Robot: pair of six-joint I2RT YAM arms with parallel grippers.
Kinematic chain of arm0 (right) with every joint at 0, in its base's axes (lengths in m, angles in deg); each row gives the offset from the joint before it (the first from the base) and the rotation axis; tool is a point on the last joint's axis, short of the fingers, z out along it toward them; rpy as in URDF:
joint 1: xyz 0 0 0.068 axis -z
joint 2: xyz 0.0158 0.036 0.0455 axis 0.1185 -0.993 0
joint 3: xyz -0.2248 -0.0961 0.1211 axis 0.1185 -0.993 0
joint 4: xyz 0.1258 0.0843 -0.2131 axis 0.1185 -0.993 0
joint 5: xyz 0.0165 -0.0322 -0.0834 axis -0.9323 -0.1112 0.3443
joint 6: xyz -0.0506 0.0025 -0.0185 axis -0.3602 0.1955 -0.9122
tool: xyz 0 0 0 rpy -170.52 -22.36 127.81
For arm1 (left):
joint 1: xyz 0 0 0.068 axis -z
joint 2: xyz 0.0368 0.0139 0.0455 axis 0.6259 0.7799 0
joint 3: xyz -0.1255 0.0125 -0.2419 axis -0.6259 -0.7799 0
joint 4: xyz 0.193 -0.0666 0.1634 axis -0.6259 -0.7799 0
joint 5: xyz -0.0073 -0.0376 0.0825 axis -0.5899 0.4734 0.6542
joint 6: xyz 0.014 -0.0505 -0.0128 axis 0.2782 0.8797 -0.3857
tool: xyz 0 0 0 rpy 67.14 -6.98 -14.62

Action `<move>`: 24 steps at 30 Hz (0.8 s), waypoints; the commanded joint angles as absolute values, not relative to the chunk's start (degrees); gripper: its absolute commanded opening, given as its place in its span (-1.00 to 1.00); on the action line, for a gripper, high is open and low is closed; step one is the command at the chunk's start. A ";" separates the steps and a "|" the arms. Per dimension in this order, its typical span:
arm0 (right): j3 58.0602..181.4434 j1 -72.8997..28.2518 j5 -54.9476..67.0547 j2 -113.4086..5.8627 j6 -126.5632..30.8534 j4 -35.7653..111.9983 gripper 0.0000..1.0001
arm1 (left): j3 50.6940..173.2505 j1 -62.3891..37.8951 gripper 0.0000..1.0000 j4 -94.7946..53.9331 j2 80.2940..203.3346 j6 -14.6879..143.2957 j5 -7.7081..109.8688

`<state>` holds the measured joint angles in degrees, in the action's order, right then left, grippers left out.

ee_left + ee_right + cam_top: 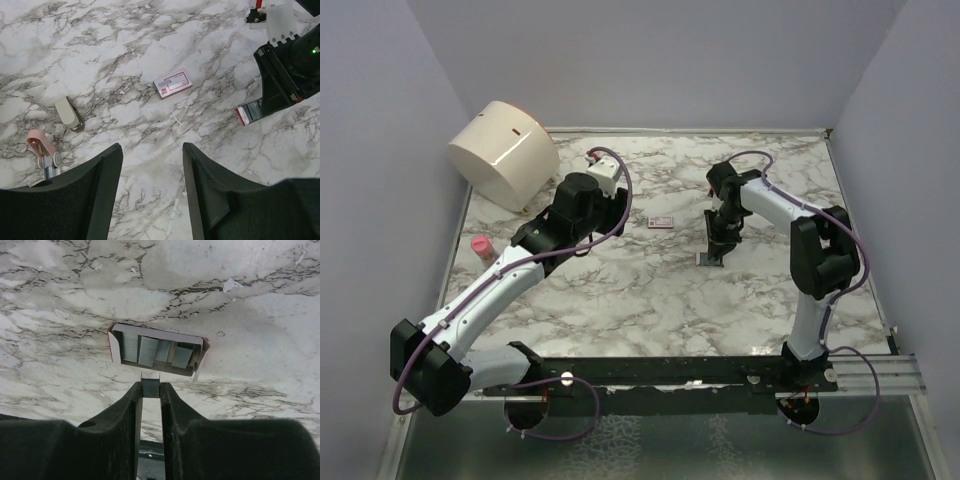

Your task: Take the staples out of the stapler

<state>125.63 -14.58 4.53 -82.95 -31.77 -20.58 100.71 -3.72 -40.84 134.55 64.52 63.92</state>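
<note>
**Staple strip at the box mouth, ready to drop**

A short strip (150, 384) of staples sits pinched between the fingertips of the right hand (150, 390), which is closed on it and points down at the surface (650, 290). Just beyond the strip lies an open box (155, 333) with several loose strips already inside. Whether the held strip touches the box's near wall I cannot tell. The stapler (42, 145) appears to be the small pink thing lying well apart at the left edge, with a bit of metal showing below it; its details are too small to read.

The step in hand looks like setting this strip down among the others. To do it well, carry the strip forward past the near wall, so that it hangs over the tray floor and not over the rim. Keep it low, so it has little way to fall. Ease the fingers apart only a little, since the strip is thin and will drop at once. Then lift straight away. The cardboard is light, and a finger catching a side flap would drag or tip it and spill what is inside.

The left hand (152, 150) hovers open and empty over bare marble, a closed packet (172, 84) ahead of it. A cream drum (505, 150) stands in the far left corner
</note>
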 commanded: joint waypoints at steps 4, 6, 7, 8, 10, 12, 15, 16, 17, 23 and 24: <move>127.61 -15.17 7.61 -84.61 -30.66 -23.62 -0.59 | 100.53 -2.85 0.09 -40.94 133.03 63.33 66.62; 127.76 -15.17 7.98 -85.22 -30.67 -24.27 -0.59 | 100.53 -2.72 0.09 -40.93 132.97 63.35 66.72; 127.91 -15.17 8.11 -85.73 -30.68 -24.55 -0.59 | 100.45 -2.67 0.09 -40.91 132.95 63.30 66.77; 127.93 -15.20 8.11 -85.98 -30.55 -24.72 -0.59 | 100.44 -2.63 0.09 -40.96 132.95 63.24 66.73; 127.96 -15.26 7.97 -86.20 -30.35 -24.71 -0.59 | 100.39 -2.54 0.09 -40.95 132.94 63.26 66.72; 128.19 -15.21 8.06 -86.41 -30.17 -24.95 -0.58 | 100.40 -2.45 0.09 -40.93 132.92 63.24 66.81; 128.64 -15.26 8.14 -86.74 -30.06 -25.24 -0.57 | 100.38 -2.36 0.09 -40.93 132.88 63.22 66.90; 128.76 -15.26 8.06 -86.81 -29.98 -25.16 -0.56 | 100.44 -2.32 0.09 -40.91 132.81 63.19 66.94; 128.81 -15.26 8.07 -86.86 -29.97 -25.15 -0.56 | 100.38 -2.28 0.09 -40.90 132.85 63.16 66.91; 129.75 -15.25 7.80 -87.65 -30.05 -25.42 -0.56 | 100.44 -2.18 0.09 -40.97 132.77 63.14 66.91; 129.85 -15.26 7.80 -87.59 -30.06 -25.31 -0.56 | 100.45 -2.18 0.09 -40.96 132.77 63.11 66.89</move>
